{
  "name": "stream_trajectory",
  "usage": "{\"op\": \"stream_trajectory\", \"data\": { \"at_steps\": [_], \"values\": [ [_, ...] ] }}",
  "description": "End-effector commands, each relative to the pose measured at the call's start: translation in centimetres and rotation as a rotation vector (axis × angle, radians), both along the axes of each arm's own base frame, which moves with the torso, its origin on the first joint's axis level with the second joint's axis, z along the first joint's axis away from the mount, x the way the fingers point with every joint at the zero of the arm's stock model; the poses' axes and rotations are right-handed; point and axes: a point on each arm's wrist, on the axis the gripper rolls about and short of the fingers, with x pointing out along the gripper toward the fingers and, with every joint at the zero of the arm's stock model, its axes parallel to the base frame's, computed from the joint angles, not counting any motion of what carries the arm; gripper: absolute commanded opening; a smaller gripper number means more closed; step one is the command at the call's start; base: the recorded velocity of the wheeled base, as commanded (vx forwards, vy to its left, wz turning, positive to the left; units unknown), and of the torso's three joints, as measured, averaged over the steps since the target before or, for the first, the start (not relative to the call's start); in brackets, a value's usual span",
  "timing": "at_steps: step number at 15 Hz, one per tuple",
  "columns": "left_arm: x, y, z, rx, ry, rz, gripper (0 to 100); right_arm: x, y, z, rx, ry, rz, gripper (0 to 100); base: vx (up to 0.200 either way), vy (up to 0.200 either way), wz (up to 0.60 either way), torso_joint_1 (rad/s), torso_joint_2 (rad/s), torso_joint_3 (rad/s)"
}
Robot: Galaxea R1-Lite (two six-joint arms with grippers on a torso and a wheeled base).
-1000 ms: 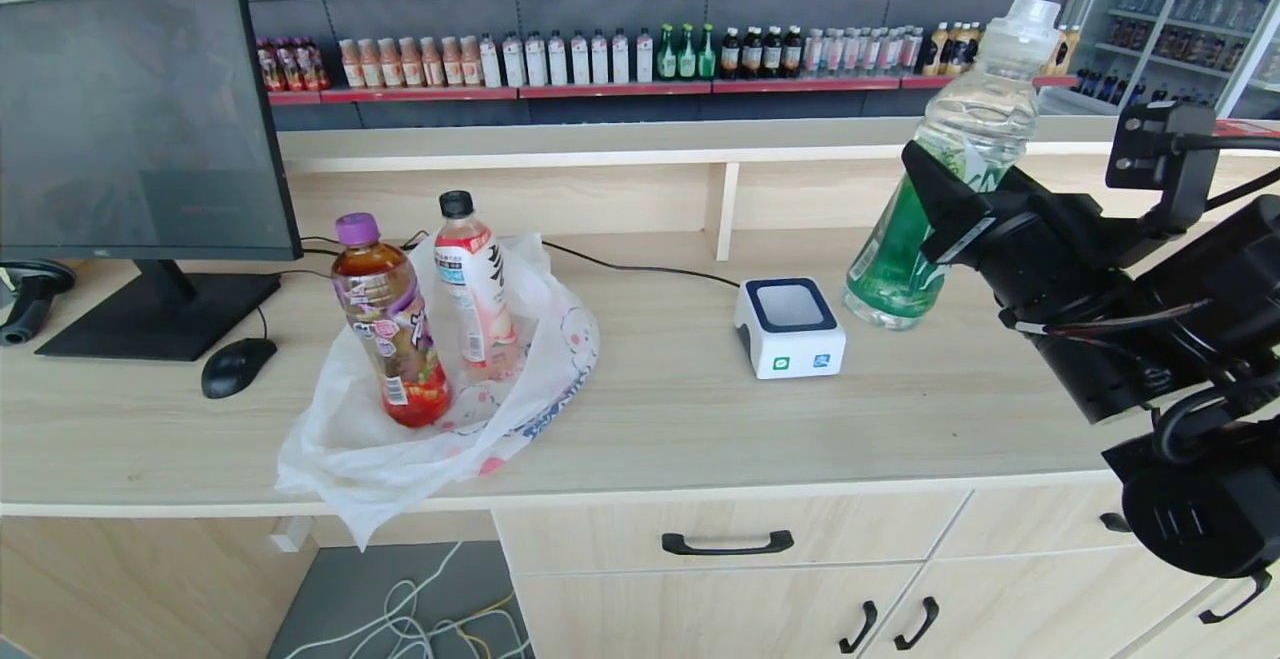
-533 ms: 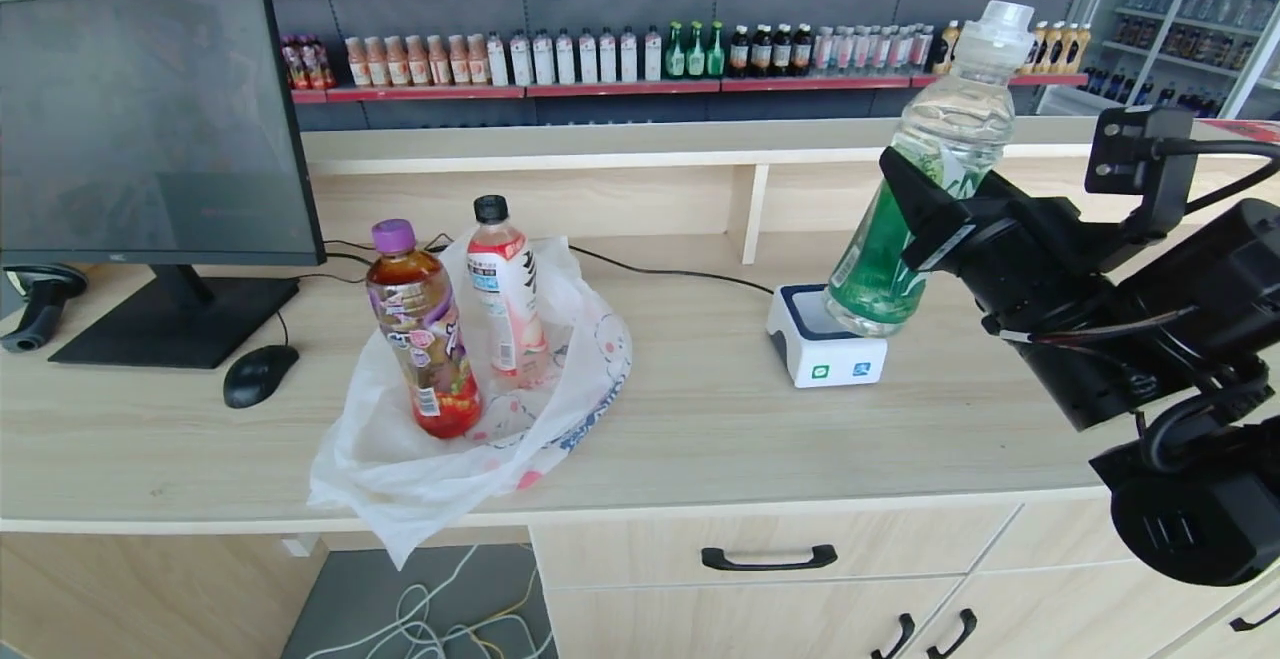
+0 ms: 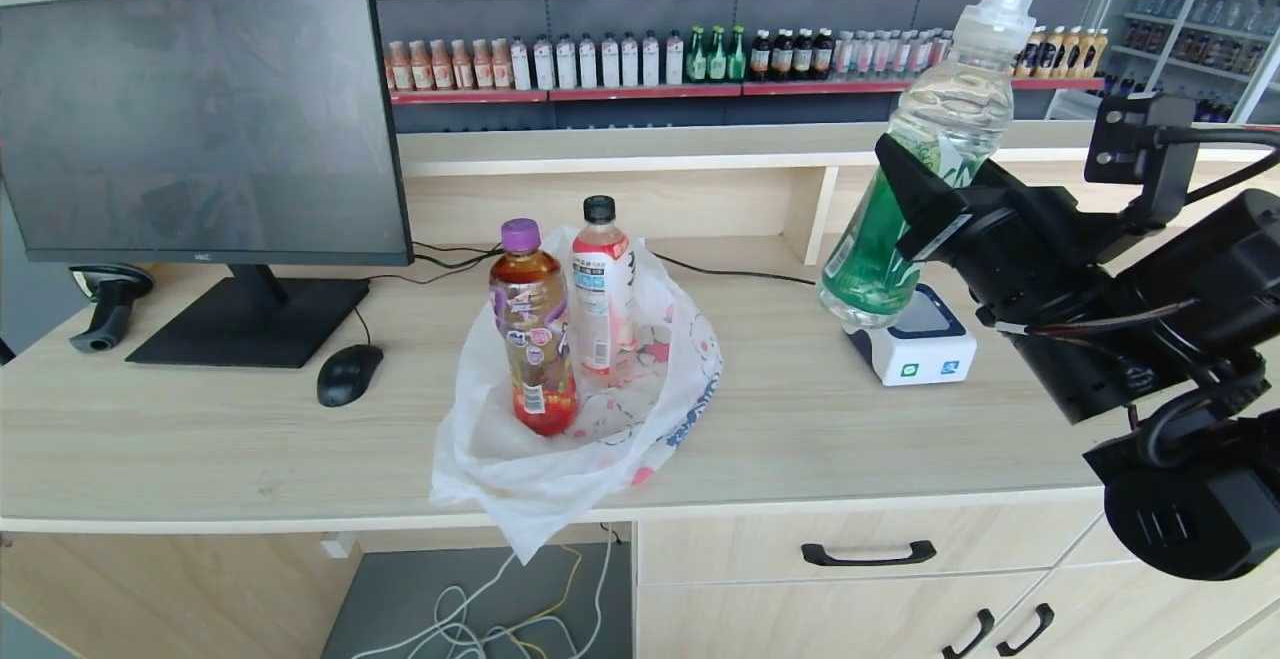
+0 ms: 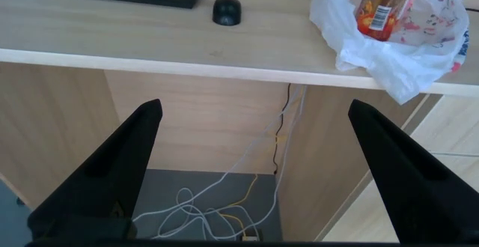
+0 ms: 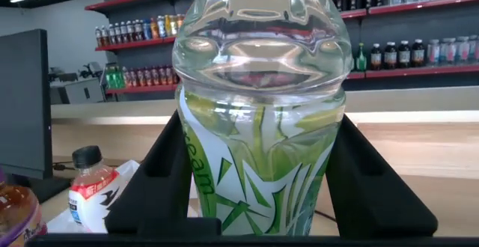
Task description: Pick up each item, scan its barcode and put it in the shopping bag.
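Green-labelled bottle (image 3: 868,254), tilted, pinched mid-body by right hand (image 3: 905,204), base near scanner (image 3: 925,349)

Left of the scanner (image 3: 925,354) lies the shopping bag (image 3: 520,479) (mouse (image 3: 349,374) beyond).

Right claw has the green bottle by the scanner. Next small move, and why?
Probably carry the green bottle left, away from the scanner, to the shopping bag: the right claw holds it tilted above the scanner's left edge, already moving left.
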Motion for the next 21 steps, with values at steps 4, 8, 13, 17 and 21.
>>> {"op": "stream_trajectory", "data": {
  "at_steps": [4, 8, 13, 17, 21],
  "values": [
    [0.0, 0.0, 0.0, 0.000, 0.000, 0.001, 100, 0.2, 0.3, 0.0, 0.001, -0.006, 0.008, 0, 0.000, 0.000, 0.00, 0.000, 0.00, 0.000],
    [0.0, 0.0, 0.0, 0.000, 0.000, 0.001, 100, -0.2, 1.1, 0.1, -0.002, -0.008, 0.033, 0, 0.000, 0.000, 0.60, 0.001, 0.00, 0.000],
    [0.0, 0.0, 0.0, 0.000, 0.000, 0.001, 100, -0.8, 2.1, -0.1, -0.016, -0.004, 0.064, 0, 0.000, 0.000, 0.24, 0.004, 0.00, 0.000],
    [0.0, 0.0, 0.0, 0.000, 0.000, 0.001, 100, -1.0, 3.8, -1.6, -0.045, 0.041, 0.116, 0, 0.000, 0.000, 0.00, 0.000, 0.00, 0.000],
    [0.0, 0.0, 0.0, 0.000, 0.000, 0.001, 100, -1.3, 4.8, -4.0, -0.087, 0.120, 0.148, 0, 0.000, 0.000, 0.00, 0.000, 0.00, 0.000]
  ]
}}
